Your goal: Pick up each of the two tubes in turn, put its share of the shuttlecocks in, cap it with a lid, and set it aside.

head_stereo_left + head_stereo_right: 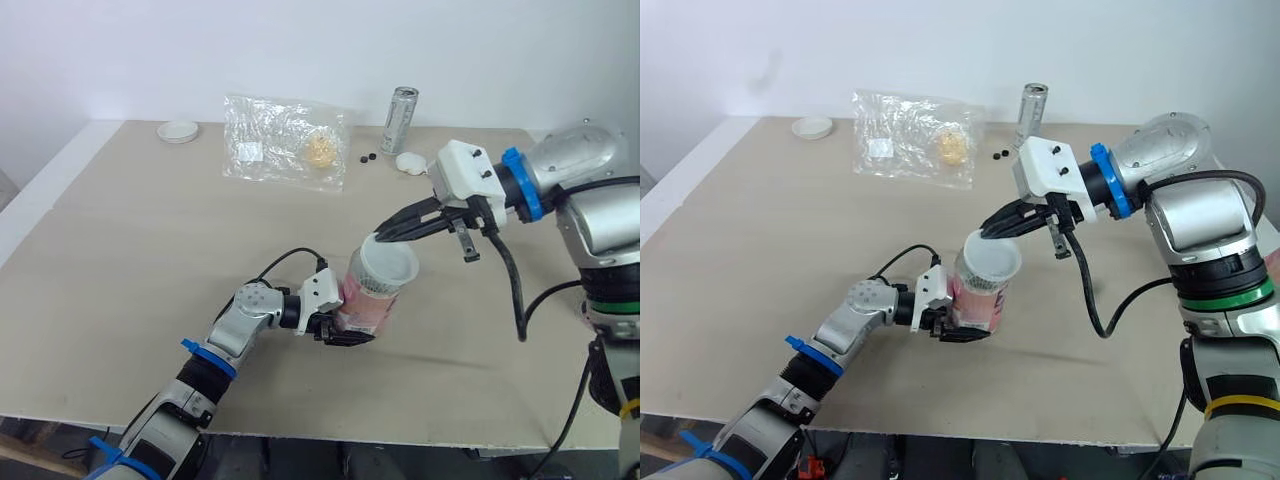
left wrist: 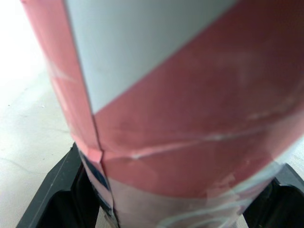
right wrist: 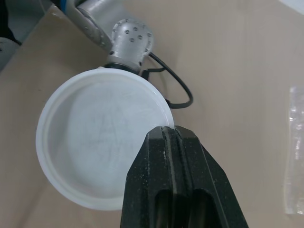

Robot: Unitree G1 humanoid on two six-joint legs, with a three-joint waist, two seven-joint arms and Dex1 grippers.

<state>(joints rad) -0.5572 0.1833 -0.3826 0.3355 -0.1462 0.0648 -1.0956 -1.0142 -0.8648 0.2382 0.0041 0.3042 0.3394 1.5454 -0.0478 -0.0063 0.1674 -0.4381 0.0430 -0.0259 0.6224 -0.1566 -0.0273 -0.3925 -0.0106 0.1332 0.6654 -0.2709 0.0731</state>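
Beige table (image 1: 120, 250), near six o'clock: your left gripper (image 1: 343, 333) clamps the pink tube (image 1: 362, 305). Your right gripper (image 1: 380, 237), reaching from two o'clock, pinches the white lid (image 1: 392, 265) by its rim over the mouth. Level it, then press evenly.

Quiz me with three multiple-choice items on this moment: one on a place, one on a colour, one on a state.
1. Where is the silvery tube?
A) upright at the table's far edge
B) lying flat at its near edge
C) on the floor

2. What colours has the held tube in the left gripper?
A) green
B) black
C) pink and white

3. What is the right gripper doing?
A) hanging open, away from everything
B) shut on the white lid atop the held tube
C) gripping the silvery tube

Answers:
1. A, it stands upright by the far edge.
2. C, the left wrist view shows pink and white bands.
3. B, its closed fingers pinch the lid's rim.
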